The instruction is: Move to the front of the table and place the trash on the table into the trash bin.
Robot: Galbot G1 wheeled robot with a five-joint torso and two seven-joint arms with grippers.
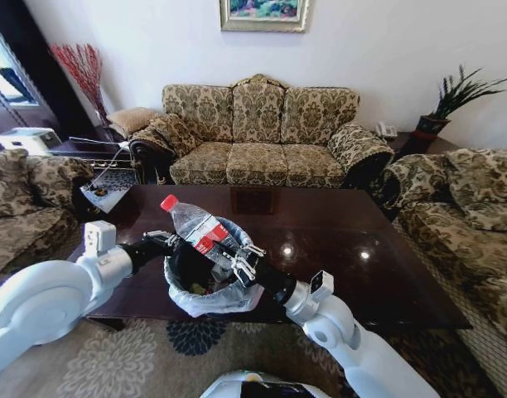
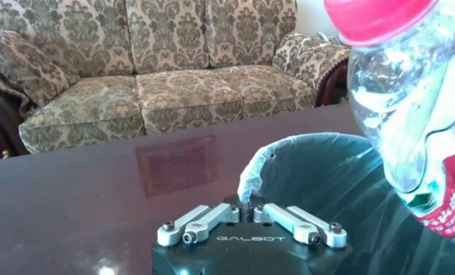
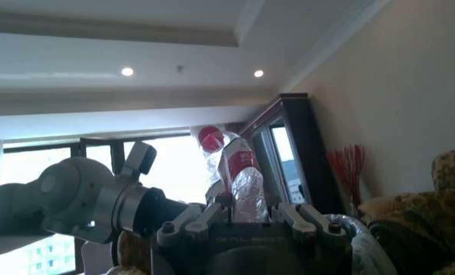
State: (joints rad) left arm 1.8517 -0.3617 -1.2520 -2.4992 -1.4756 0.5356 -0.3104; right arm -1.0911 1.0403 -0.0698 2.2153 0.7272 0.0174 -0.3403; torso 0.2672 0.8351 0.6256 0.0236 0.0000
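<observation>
A: Where is the clear plastic bottle with the red cap (image 1: 195, 225)?

B: Over the round dark trash bin lined with a white bag (image 1: 205, 296), tilted with its cap toward ten o'clock. The right gripper (image 1: 239, 264) is opening at its lower body, below the red-white label.

A: How will it handle?

B: Likely light, thin-walled and slippery; it looks empty and would dent under a squeeze. A hold low on the body seems sensible.

A: And the left gripper (image 1: 165, 242)?

B: It pinches the bin's bag-covered rim at nine o'clock, fingers closed on it, against the dark glossy reddish-brown table (image 1: 336, 249).
</observation>
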